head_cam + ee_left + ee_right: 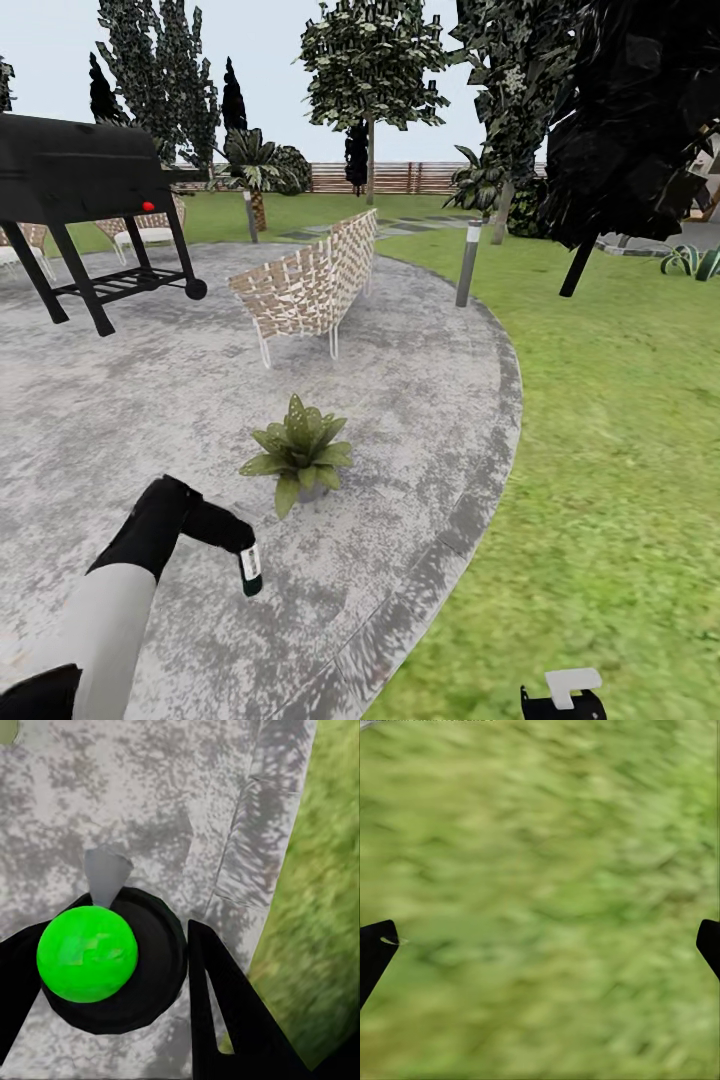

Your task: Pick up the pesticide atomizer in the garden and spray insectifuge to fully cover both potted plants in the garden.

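So the left hand (238, 545) is gripping the pesticide atomizer (250, 570), hanging it low over the round grey paving (120, 420), a bit short of the potted plant (300, 455) and off to that plant's left as the head camera sees it. The bottle is pointing mostly downward with the white label facing us. In the left wrist view you're looking straight down the bottle: bright green cap end (87, 954) sitting between the two dark fingers (225, 1012), which are closing in on it from both sides, with the paving edge and lawn (315, 907) beyond.

The right hand (563, 700) is just poking in at the bottom edge of the head view, over the grass. From its own wrist camera the fingertips (375, 952) are sitting wide apart with nothing but blurry lawn between them, so it's released and idle.

My read on the step: it's lining up for the spray on this plant (only one rosette is in frame, so the second is for afterwards). To do it well, I'd say the nozzle needs swinging toward the leaves rather than the ground, since right now it's aiming at bare stone. Getting closer and sweeping across the whole rosette should help with the "fully cover" bit. I'd keep the grip firm too, because the bottle is slim and hanging at a tilt.
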`<state>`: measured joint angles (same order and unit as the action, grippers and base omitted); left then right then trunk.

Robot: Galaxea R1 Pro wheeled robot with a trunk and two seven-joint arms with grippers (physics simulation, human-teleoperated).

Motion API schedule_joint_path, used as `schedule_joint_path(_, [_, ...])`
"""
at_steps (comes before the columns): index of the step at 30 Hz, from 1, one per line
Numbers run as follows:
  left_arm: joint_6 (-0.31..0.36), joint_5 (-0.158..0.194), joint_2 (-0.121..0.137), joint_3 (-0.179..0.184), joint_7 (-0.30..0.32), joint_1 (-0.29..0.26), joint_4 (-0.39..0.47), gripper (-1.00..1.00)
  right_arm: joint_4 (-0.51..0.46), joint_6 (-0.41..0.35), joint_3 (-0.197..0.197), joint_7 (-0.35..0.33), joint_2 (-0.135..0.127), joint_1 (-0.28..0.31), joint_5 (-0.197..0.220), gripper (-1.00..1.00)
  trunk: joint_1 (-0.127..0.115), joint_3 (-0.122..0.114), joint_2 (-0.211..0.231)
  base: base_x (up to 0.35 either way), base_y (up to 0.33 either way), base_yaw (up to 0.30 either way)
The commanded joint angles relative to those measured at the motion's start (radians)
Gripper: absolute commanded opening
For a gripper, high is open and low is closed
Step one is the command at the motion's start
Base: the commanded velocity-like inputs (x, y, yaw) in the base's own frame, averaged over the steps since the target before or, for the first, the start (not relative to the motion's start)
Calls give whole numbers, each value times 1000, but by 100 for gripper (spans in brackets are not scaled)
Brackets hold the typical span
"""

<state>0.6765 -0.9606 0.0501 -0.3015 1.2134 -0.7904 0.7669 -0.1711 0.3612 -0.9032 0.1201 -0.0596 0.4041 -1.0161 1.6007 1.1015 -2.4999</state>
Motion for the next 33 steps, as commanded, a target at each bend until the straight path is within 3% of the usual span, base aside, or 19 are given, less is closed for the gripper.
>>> schedule_joint_path(1, [26,-13,2,35,17,-14,-1,-100,2,4,-6,5,0,1,-10,100,0,1,0,0,0,0])
schedule_joint_path(4, [69,-20,12,159,47,-28,-2,-100,2,4,-6,6,0,1,-10,100,0,1,0,0,0,0])
schedule_joint_path(5, [112,-29,16,187,62,-32,-2,-100,2,4,-6,6,0,1,-10,100,0,1,0,0,0,0])
schedule_joint_path(7, [166,-57,22,208,84,-52,-3,-100,1,4,-6,5,1,1,-10,100,0,1,0,0,0,0])
schedule_joint_path(15, [202,-248,35,217,251,-79,-2,-100,1,4,-6,6,1,1,-10,100,0,8,0,36,0,129])
schedule_joint_path(23, [206,-262,28,221,258,-68,-1,-100,1,4,-6,7,1,1,-10,100,0,9,0,305,-90,29])
schedule_joint_path(33, [205,-271,31,222,256,-63,-3,-100,1,4,-6,7,0,1,-10,100,0,13,0,284,-154,165])
